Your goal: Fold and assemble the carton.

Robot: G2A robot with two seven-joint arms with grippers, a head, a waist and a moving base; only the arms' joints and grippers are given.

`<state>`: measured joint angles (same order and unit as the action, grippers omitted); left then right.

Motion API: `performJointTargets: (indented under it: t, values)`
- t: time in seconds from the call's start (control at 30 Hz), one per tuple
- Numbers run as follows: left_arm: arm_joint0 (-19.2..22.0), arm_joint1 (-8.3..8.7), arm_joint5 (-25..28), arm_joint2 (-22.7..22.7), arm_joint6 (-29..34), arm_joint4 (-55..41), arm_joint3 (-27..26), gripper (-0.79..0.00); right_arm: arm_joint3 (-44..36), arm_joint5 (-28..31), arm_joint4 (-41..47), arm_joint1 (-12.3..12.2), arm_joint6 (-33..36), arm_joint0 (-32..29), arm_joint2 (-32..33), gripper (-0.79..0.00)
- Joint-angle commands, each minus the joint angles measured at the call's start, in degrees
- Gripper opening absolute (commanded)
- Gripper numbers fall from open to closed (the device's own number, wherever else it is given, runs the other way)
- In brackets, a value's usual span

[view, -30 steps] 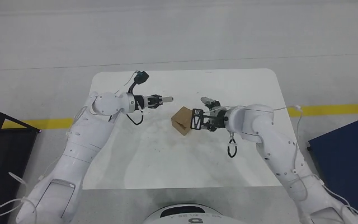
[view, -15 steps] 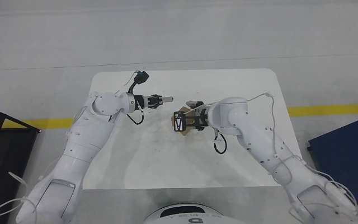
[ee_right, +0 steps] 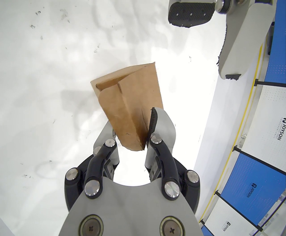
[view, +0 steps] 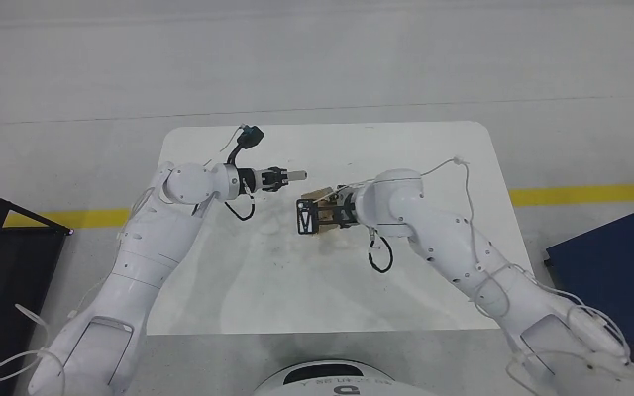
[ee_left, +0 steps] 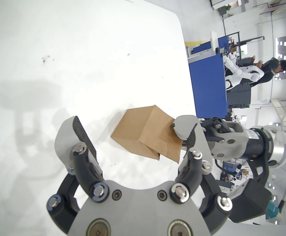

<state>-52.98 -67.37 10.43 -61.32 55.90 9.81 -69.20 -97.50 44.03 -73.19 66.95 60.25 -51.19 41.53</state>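
Note:
A small brown carton (view: 319, 194), partly folded with loose flaps, rests on the white table (view: 426, 158) near its middle. My right gripper (view: 309, 215) is shut on one end of the carton (ee_right: 129, 96); one finger (ee_right: 156, 121) presses a side panel and the other is hidden behind the cardboard. My left gripper (view: 294, 176) is open, a short way from the carton (ee_left: 143, 131), with the box lying between and beyond its fingers (ee_left: 77, 134). The left gripper's pads (ee_right: 190, 10) face the box from across it.
The table edge (ee_left: 183, 51) runs close on the far side, with blue partitions (ee_left: 207, 89) beyond it. A yellow floor line (view: 575, 194) and a dark rack (view: 25, 267) lie off the table. Bare tabletop surrounds the box.
My right arm has swung leftward across the table, to the carton. The left arm has stayed where it was.

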Motion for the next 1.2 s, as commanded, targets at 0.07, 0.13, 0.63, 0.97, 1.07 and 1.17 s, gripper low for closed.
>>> performJointTargets:
  t: [0.07,0.13,0.63,0.97,1.07,1.17]
  values:
    - [0.00,0.00,0.00,0.00,0.00,0.00,0.00,0.000,-1.07,-1.06,0.13,-0.15,0.82,-0.45,0.26,-0.631]
    - [0.00,0.00,0.00,0.00,0.00,0.00,0.00,0.000,-2.31,-1.75,-0.08,-0.40,1.04,-1.20,0.92,-0.634]
    - [0.00,0.00,0.00,0.00,0.00,0.00,0.00,0.000,-18.67,-4.45,-5.83,-4.63,0.06,-14.66,13.37,-0.542]
    - [0.00,0.00,0.00,0.00,0.00,0.00,0.00,0.000,-18.83,-3.90,5.35,-5.44,-10.72,-17.87,19.20,-0.283]
    - [0.00,0.00,0.00,0.00,0.00,0.00,0.00,0.000,-14.06,-2.83,9.44,-5.70,-15.83,-18.20,21.84,-0.249]
    - [0.00,0.00,0.00,0.00,0.00,0.00,0.00,0.000,-9.18,-0.12,12.70,-5.81,-19.48,-17.68,22.61,-0.191]
